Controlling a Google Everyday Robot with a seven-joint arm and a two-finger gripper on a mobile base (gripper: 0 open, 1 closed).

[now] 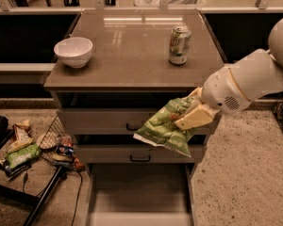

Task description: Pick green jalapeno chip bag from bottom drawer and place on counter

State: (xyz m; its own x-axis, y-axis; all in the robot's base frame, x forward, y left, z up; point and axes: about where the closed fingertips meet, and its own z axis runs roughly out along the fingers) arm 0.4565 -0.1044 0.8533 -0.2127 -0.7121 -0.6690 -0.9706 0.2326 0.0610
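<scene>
My gripper [187,118] is shut on the green jalapeno chip bag [164,128] and holds it in the air in front of the two upper drawers, right of centre and below the counter's front edge. The bag is crinkled and hangs down to the left of the cream fingers [194,119]. The bottom drawer [139,196] is pulled out below, its flat floor bare. The counter [132,51] is the glossy grey-brown cabinet top above the bag.
A white bowl [73,51] stands at the counter's left and a green-and-white soda can [179,44] at its right. Snack bags and a wire basket [37,145] lie on the floor left of the cabinet. My white arm [254,79] reaches in from the right.
</scene>
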